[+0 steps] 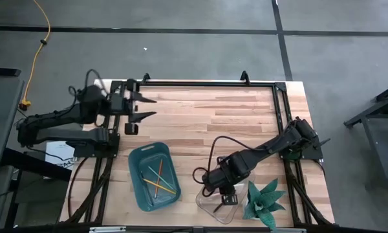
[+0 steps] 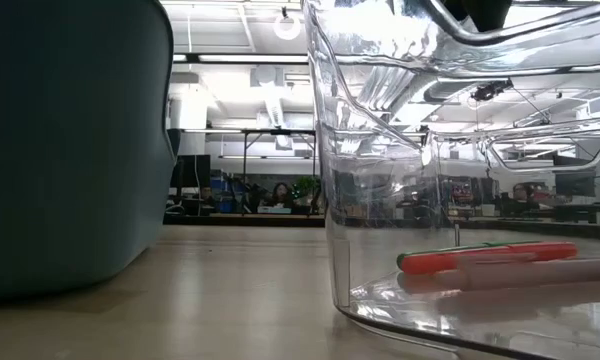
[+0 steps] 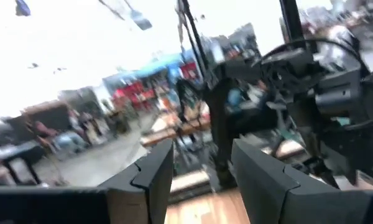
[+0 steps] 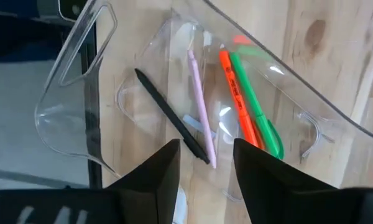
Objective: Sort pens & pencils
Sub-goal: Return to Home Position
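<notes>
Several pens lie on the floor of a clear plastic container (image 4: 68, 93) at the table's near right: a black one (image 4: 171, 115), a pale pink one (image 4: 201, 106), a red-orange one (image 4: 236, 99) and a green one (image 4: 255, 109). The low view shows the red-orange pen (image 2: 480, 258) through the container's wall (image 2: 340, 200). My right gripper (image 4: 205, 162) hangs open above the container (image 1: 213, 206), pointing down, touching nothing. Thin yellow and orange pencils (image 1: 160, 181) lie in a teal tray (image 1: 139, 158). My left gripper (image 1: 155, 107) waits open at the far left.
A green spiky plant-like thing (image 1: 265, 200) stands right of the clear container, near the table's near edge. The teal tray (image 2: 70, 150) sits left of the container. A black frame (image 1: 207, 84) runs along the table's far and side edges. The table's middle is bare wood.
</notes>
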`<move>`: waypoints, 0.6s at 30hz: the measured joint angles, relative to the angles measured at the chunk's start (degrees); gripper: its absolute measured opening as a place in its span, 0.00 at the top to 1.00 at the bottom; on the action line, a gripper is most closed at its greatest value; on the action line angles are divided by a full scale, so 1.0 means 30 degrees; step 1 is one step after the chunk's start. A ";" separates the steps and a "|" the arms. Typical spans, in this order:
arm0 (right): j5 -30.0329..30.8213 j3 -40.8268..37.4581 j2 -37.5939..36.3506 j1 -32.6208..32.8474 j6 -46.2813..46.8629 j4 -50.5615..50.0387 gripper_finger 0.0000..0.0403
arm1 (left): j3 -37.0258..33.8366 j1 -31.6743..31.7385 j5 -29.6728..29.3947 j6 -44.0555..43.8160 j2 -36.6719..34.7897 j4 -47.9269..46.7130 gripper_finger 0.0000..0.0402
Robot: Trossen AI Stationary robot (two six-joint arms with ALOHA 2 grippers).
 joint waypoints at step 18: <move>0.2618 0.0000 -0.3518 -0.2424 0.6259 0.1651 0.65 | -1.0371 -0.4092 -0.7651 0.0490 -0.6818 0.7216 0.62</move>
